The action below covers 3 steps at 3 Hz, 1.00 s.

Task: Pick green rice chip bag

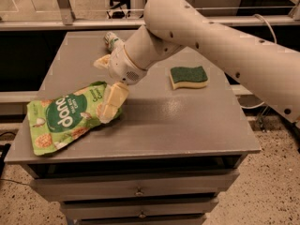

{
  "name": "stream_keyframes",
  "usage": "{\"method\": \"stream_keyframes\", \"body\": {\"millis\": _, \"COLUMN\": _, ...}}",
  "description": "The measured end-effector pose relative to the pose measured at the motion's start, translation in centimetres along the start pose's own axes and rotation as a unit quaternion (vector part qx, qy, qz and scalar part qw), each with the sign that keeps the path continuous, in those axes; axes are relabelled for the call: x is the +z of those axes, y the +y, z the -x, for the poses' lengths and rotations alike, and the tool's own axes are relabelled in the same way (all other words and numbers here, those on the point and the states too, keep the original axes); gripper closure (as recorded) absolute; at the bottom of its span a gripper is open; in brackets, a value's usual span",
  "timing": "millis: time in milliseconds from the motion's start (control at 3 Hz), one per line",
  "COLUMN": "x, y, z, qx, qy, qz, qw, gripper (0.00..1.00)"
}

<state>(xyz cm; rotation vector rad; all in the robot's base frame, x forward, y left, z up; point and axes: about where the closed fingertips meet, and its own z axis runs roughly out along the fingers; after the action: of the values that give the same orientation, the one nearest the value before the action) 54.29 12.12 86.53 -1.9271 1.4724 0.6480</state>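
Observation:
The green rice chip bag (63, 121) lies flat on the front left of the grey table (187, 125), a light-green pouch with white lettering on a dark-green patch. My gripper (104, 92) is at the bag's right end, with the jaws spread open. One cream finger (112, 102) points down over the bag's right edge. The other finger (101, 61) is up and behind, clear of the bag. The gripper holds nothing. My white arm (211, 36) reaches in from the right.
A green-topped yellow sponge (188, 76) lies on the table's right middle. A silver-and-green drink can (111, 40) lies at the back, partly hidden behind my wrist. Drawers (138, 191) are below the table's front edge.

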Motion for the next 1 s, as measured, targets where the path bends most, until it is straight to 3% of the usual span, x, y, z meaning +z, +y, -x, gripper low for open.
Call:
{"method": "stream_keyframes", "body": {"millis": 333, "x": 0.92, "y": 1.07, "z": 0.02, "qx": 0.008, "qy": -0.002, "qz": 0.02, "qw": 0.9998, "gripper": 0.16}}
{"method": "stream_keyframes", "body": {"millis": 1000, "x": 1.35, "y": 1.59, "z": 0.09, "qx": 0.012, "qy": -0.001, "qz": 0.024, "qw": 0.9996, "gripper": 0.62}}
